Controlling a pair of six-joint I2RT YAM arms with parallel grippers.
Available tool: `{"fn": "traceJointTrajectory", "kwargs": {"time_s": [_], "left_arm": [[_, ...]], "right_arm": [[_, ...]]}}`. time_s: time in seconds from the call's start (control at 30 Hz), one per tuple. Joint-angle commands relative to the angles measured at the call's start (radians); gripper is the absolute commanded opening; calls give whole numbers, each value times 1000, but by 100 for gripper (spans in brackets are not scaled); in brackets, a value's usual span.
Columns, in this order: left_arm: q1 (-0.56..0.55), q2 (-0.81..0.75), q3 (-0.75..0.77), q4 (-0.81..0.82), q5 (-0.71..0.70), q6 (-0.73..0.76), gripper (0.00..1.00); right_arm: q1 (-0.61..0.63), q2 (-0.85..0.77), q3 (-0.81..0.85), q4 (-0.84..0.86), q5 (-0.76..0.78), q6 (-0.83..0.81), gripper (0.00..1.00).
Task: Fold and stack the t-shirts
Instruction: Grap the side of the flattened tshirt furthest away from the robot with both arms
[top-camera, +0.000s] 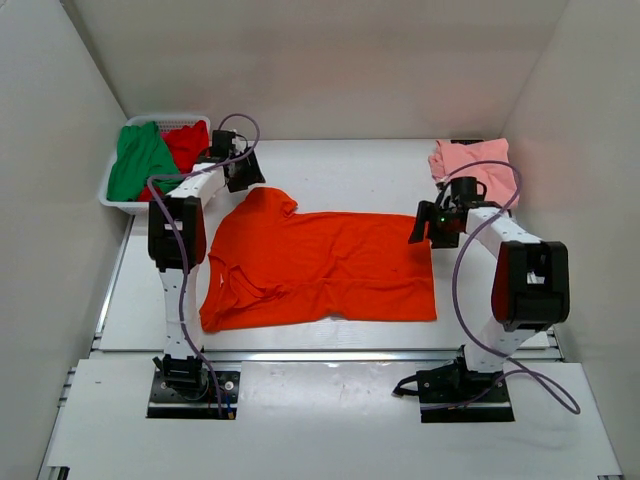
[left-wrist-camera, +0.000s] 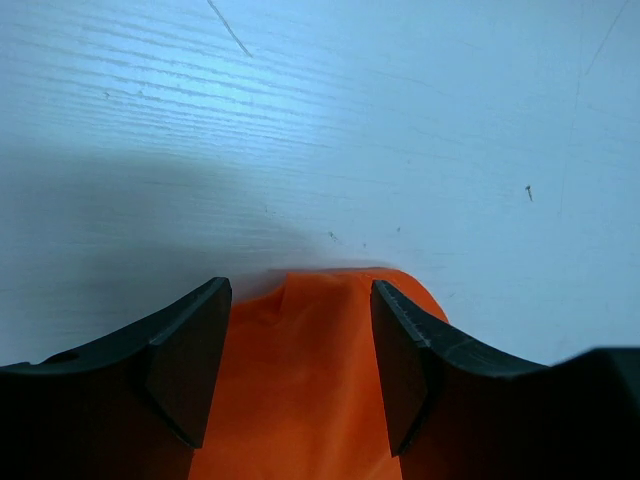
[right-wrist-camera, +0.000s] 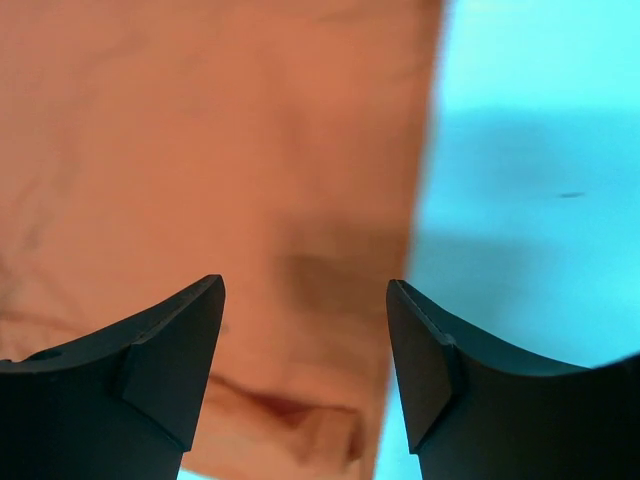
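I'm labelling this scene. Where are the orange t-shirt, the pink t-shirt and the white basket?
orange t-shirt (top-camera: 330, 265): top external view, middle of its flat body.
pink t-shirt (top-camera: 470, 152): top external view, upper middle of the cloth.
white basket (top-camera: 170, 118): top external view, its far rim.

Top view: bright, even, diffuse light from above. The table is near white with only faint, soft shadows and a thin glare strip along its near edge.
Left wrist: cool blue cast, broad soft shadow on the tabletop at left, surface grain sharp.
Right wrist: orange t-shirt blurred and washed out, table tinted cyan, soft dark patch mid-frame.
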Motion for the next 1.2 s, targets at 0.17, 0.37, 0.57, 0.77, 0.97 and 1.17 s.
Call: {"fn": "traceJointTrajectory", "kwargs": {"time_s": [0.17,0.37,0.57,0.77,0.97,1.17], "left_arm": [[-22,-26,-8,23,52,15,67],[-16,-29,-19,19,89,21,30],[-2,-46,-51,26,118,22,0],[15,-107,-108,76,184,10,0],[20,-233,-215,96,193,28,0],[32,-398,-354,81,213,51,0]], "right_arm": [[-74,185,166,108,71,44,66],[-60,308,285,123,77,63,69],[-37,420,426,82,49,62,14],[-30,437,505,60,80,19,0],[-42,363,471,77,46,-4,0],[-57,287,402,94,17,-28,0]]}}
